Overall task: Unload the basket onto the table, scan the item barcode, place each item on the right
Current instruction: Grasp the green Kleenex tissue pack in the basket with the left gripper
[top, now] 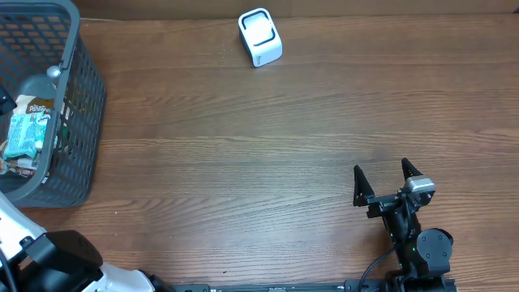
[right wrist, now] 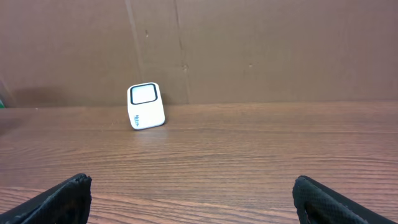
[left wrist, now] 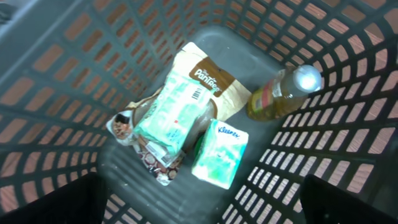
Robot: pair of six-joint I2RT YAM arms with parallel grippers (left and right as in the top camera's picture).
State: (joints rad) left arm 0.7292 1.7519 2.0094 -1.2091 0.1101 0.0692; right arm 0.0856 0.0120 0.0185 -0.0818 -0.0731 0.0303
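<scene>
Several items lie in the grey basket (left wrist: 62,74): a green Kleenex tissue pack (left wrist: 219,154), a pale green wipes pack (left wrist: 174,115) on a brown bag (left wrist: 211,78), a bottle (left wrist: 283,93) and a small snack packet (left wrist: 155,163). My left gripper (left wrist: 199,205) hangs open above them, touching nothing. The white barcode scanner (top: 260,37) stands at the table's far edge, and the right wrist view shows the scanner (right wrist: 146,106) too. My right gripper (top: 381,170) is open and empty near the front right, pointing toward the scanner.
The basket (top: 77,49) takes up the table's far left corner. Bare wooden table (top: 243,162) lies between basket, scanner and right arm. A brown wall (right wrist: 261,50) rises behind the scanner.
</scene>
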